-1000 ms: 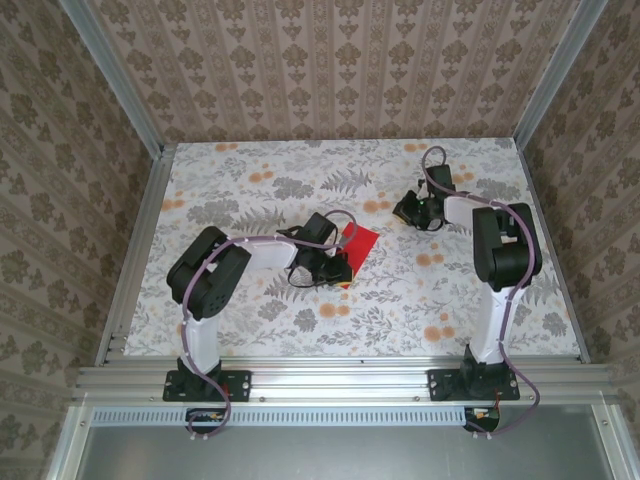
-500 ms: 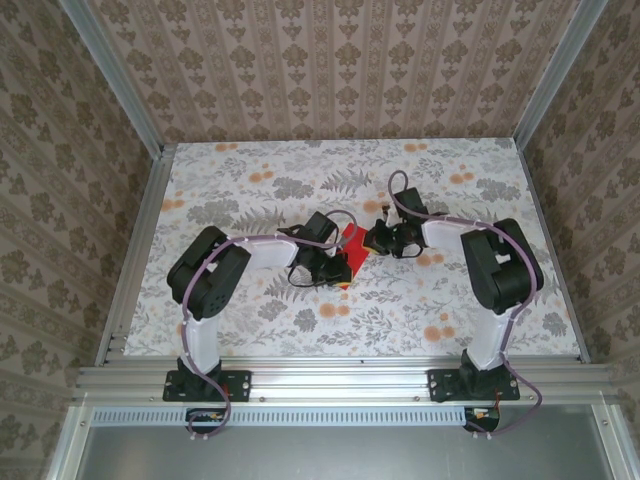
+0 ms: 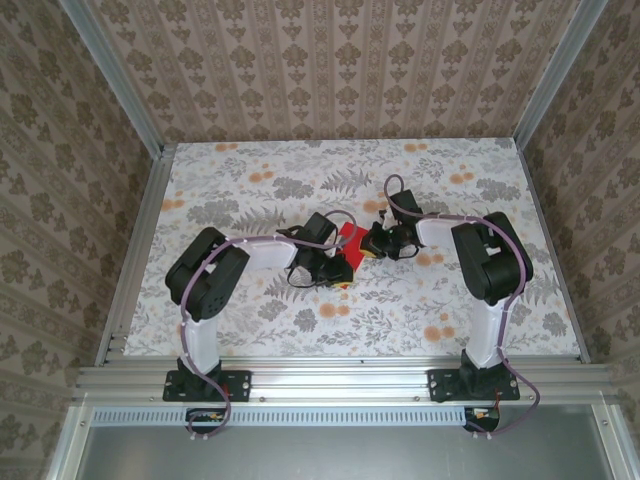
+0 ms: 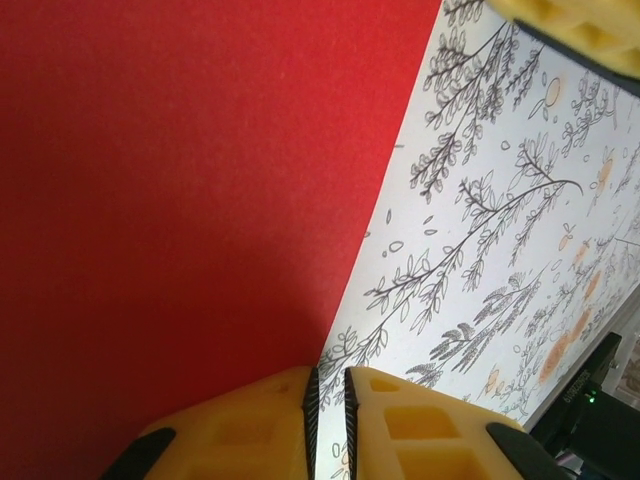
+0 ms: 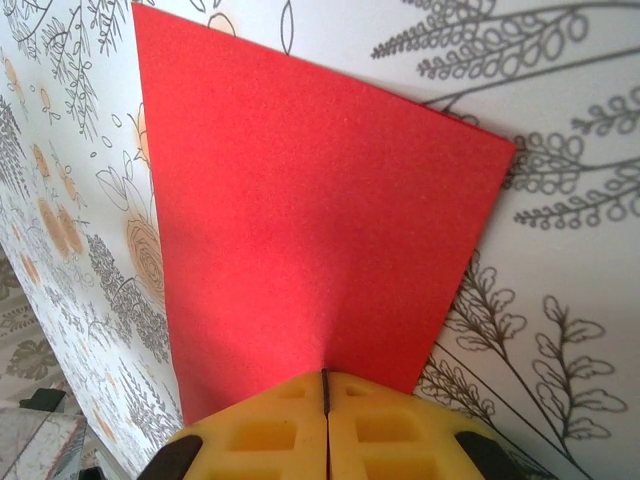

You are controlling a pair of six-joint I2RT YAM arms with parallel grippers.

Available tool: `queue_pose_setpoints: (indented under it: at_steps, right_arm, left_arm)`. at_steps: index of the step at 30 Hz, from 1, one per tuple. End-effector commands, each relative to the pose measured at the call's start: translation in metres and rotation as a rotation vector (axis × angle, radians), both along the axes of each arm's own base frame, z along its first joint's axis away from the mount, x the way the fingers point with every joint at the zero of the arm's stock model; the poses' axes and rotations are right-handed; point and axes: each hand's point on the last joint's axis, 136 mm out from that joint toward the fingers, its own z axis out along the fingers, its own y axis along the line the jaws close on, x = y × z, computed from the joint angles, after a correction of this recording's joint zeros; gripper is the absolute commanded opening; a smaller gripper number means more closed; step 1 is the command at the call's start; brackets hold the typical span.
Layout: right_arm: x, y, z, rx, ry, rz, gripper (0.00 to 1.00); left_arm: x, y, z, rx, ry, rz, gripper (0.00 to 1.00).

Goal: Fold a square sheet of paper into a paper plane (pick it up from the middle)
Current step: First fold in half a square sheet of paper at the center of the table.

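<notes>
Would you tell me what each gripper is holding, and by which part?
The right gripper pinches the square sheet of paper at one edge; the left gripper, slightly open at another edge, seems to hold nothing.

At the top view's centre, the left gripper (image 3: 333,267) and right gripper (image 3: 373,243) cover most of the paper (image 3: 352,236). The left wrist view crops it at top and left; the right wrist view's yellow fingers (image 5: 270,425) hide its bottom edge.

Black-and-white arms (image 3: 210,290), purple cables (image 3: 262,241), yellow jaws.
</notes>
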Motion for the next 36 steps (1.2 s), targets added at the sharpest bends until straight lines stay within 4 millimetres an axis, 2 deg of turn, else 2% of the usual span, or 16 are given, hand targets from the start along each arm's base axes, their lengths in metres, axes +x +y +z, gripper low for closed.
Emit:
queue_pose_setpoints:
  at_steps: [1, 10, 13, 18, 20, 24, 27, 29, 33, 36]
  right_arm:
    - [-0.013, -0.021, -0.040, -0.128, 0.111, -0.061, 0.08]
    - [-0.015, -0.025, -0.043, -0.162, 0.126, -0.051, 0.08]
    - [-0.015, -0.023, -0.042, -0.157, 0.124, -0.042, 0.08]
    - [-0.013, -0.020, -0.036, -0.146, 0.115, -0.016, 0.08]
    - [-0.012, -0.018, -0.031, -0.139, 0.106, 0.002, 0.08]
    - [-0.008, -0.002, -0.008, -0.070, 0.029, 0.085, 0.08]
    - [-0.006, 0.015, 0.015, -0.015, -0.038, 0.189, 0.09]
    - [-0.004, 0.021, 0.028, -0.018, -0.072, 0.241, 0.10]
    - [0.004, 0.008, 0.043, -0.155, -0.123, 0.221, 0.16]
    - [0.010, -0.007, 0.046, -0.327, -0.143, 0.145, 0.30]
  left_arm:
    - [-0.023, 0.022, -0.016, 0.093, 0.055, -0.018, 0.16]
    - [-0.038, 0.035, -0.022, 0.170, 0.062, -0.067, 0.11]
    - [-0.038, 0.033, -0.012, 0.157, 0.038, -0.106, 0.11]
    - [-0.034, 0.022, 0.016, 0.082, -0.023, -0.173, 0.13]
    - [-0.024, 0.023, 0.026, 0.070, -0.059, -0.142, 0.14]
    - [0.012, 0.045, 0.048, 0.085, -0.141, 0.015, 0.21]
    - [0.042, 0.069, 0.063, 0.110, -0.205, 0.141, 0.32]
    - [0.057, 0.084, 0.066, 0.127, -0.218, 0.212, 0.41]
    - [0.077, 0.106, 0.058, 0.152, -0.199, 0.319, 0.54]
    - [0.083, 0.116, 0.051, 0.159, -0.185, 0.376, 0.60]
